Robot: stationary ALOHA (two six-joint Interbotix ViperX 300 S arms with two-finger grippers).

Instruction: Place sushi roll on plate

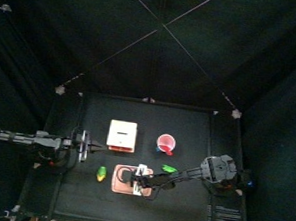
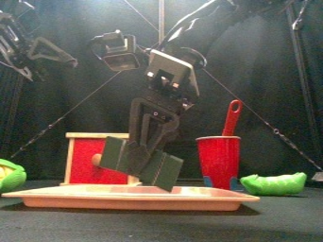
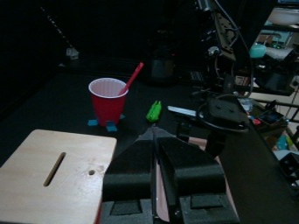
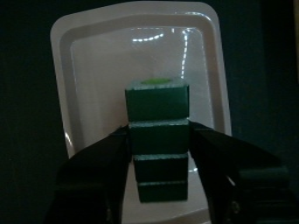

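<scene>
We saw the right gripper (image 4: 158, 171) over the plate (image 4: 82, 79), its jaws parted only as wide as the roll (image 4: 158, 140) and clamped on its two sides. In the right wrist view the roll was a dark green block with a pale end, pointing to the plate's middle. From the front the roll (image 2: 161, 170) hung tilted just above the plate (image 2: 76, 197); we could not tell if it touched. The plate (image 1: 121, 181) lay near the table's front edge, with bare pink surface all around the roll. The left gripper (image 3: 158, 175) rested at the left, jaws pressed together on nothing, beside the box (image 3: 52, 166). The cup (image 3: 107, 94) stood behind, well apart from the plate.
</scene>
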